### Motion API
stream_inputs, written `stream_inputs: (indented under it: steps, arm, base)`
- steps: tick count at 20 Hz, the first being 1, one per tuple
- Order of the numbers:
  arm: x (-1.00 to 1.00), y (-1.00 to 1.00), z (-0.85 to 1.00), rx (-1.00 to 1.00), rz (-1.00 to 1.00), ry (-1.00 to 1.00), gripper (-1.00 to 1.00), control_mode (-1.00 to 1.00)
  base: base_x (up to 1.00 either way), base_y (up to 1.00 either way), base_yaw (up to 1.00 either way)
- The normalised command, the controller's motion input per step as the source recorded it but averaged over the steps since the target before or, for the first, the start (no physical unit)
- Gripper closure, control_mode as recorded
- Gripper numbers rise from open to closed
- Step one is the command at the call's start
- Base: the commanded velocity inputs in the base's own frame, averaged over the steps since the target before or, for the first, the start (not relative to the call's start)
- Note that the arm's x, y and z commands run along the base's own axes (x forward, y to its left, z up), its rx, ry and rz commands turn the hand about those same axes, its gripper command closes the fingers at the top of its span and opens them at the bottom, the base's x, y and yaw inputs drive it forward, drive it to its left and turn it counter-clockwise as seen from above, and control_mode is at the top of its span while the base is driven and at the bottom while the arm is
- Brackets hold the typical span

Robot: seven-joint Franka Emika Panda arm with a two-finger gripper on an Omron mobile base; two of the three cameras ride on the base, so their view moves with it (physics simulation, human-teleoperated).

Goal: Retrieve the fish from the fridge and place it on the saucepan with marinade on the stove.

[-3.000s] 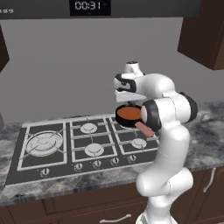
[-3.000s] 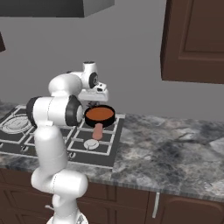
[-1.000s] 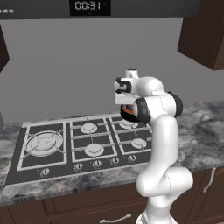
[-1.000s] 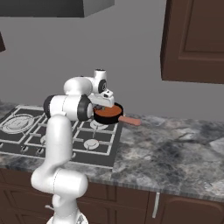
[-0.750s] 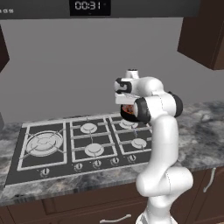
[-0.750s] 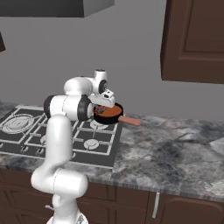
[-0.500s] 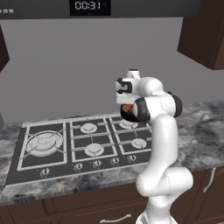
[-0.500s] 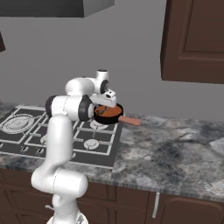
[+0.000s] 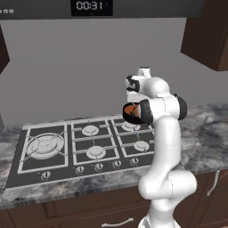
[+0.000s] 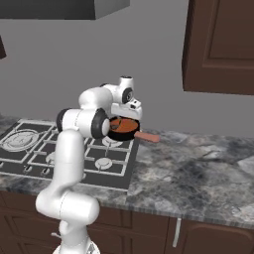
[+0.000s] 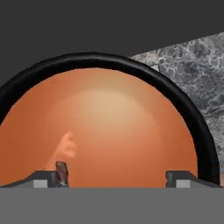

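Note:
The saucepan with marinade is a black-rimmed pan of orange-brown liquid right under my hand. My gripper hangs just above it, open, with its fingertips far apart. A small dark brown bit of the fish shows beside the left fingertip, and a pale shape lies in the liquid above it. The saucepan stands on the stove at its back right burner, with its reddish handle pointing right. My gripper is over the pan, which the arm partly hides. The fridge is out of view.
A grey stone counter runs to the right of the stove. A row of knobs lines the stove's front. A dark wall cabinet hangs at the upper right, and an appliance with a clock sits overhead.
Since three seconds ago the hand has swung in over the pan, and the pan's handle has turned from the front to the right. In the last second the hand moved right and a little up, while the pan stayed put.

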Motion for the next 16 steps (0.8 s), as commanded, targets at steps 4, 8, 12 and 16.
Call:
stream_inputs:
  steps: [4,8,12,16]
  arm:
    - [-0.45,-0.73,0.52,0.00,0.02,0.00,-1.00,-1.00]
    - [-0.98,-0.46,0.63,0.00,0.07,0.00,-1.00,-1.00]
    - [-1.00,-0.18,0.24,0.00,0.06,-0.01,-1.00,-1.00]
    - [-1.00,0.04,0.26,0.00,0.00,-0.05,-1.00,-1.00]
  base:
    - [0.00,0.00,0.00]
    - [0.00,0.00,0.00]
    - [0.00,0.00,0.00]
    - [0.00,0.00,0.00]
